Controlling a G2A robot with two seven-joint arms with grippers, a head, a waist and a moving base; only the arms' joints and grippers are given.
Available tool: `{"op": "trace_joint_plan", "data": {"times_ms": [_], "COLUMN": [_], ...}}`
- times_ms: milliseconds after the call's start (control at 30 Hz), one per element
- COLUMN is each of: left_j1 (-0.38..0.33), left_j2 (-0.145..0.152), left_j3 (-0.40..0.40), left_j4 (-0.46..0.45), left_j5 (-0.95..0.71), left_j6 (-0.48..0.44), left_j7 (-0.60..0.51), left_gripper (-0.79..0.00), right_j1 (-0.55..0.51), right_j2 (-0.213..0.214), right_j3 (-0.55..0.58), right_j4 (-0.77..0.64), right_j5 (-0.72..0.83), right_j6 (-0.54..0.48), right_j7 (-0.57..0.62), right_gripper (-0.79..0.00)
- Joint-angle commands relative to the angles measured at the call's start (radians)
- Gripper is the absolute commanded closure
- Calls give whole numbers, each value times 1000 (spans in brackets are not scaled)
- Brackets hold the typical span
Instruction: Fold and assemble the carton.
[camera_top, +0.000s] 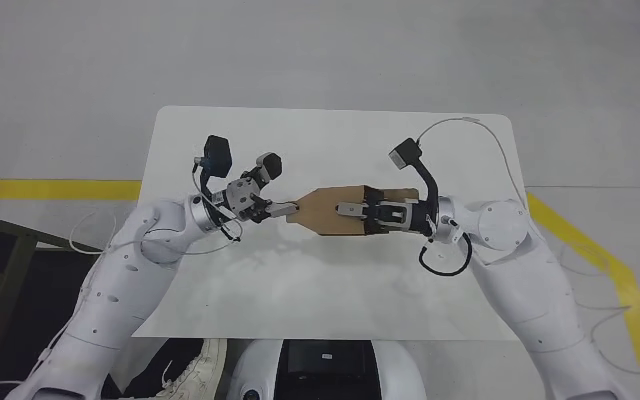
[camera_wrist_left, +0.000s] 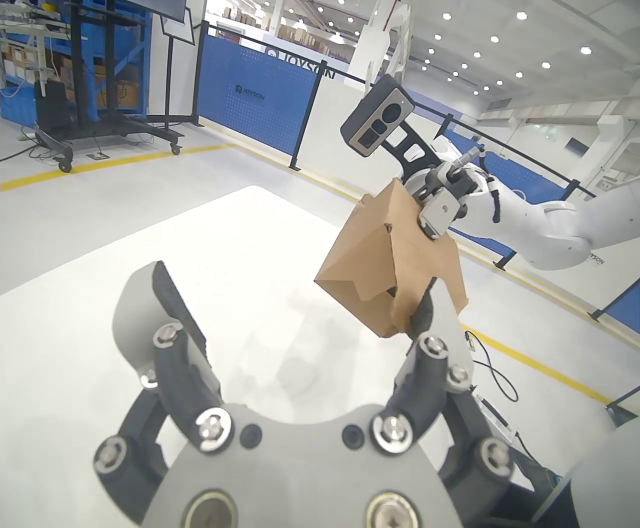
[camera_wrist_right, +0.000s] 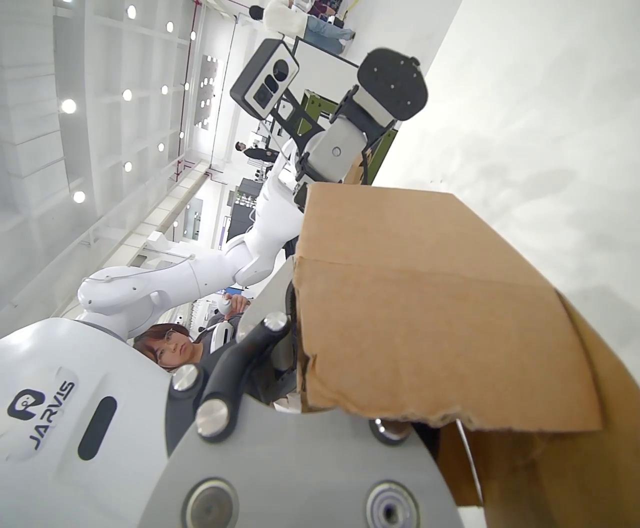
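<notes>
Carton (camera_top: 335, 203), top view: aloft over tabletop (camera_top: 250, 290) centre, spanning left end effector (camera_top: 280, 187) and right end effector (camera_top: 350, 210) | left wrist view: left end effector gapes, one finger (camera_wrist_left: 442, 312) tucked against carton's end flap; hard push could crush it | right wrist view: right end effector seems clamped on carton's panel; ragged edge could tear, carton could drop.

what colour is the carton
The carton is plain brown cardboard, clearest in the left wrist view.
</notes>
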Motion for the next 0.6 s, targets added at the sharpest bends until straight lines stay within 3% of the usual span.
{"op": "trace_joint_plan", "data": {"times_ms": [0,567], "left_j1": [-1,-26], "left_j2": [-2,-16], "left_j3": [3,19], "left_j4": [5,48], "left_j5": [-15,-123], "left_j6": [-6,-41], "left_j7": [-4,-50], "left_gripper": [-785,-785], "right_j1": [0,10], "right_j2": [-1,-7], "right_j3": [-2,-26], "right_j4": [1,18], "right_j5": [10,59], "right_j6": [-3,-23], "right_j7": [3,17], "right_gripper": [0,0]}}
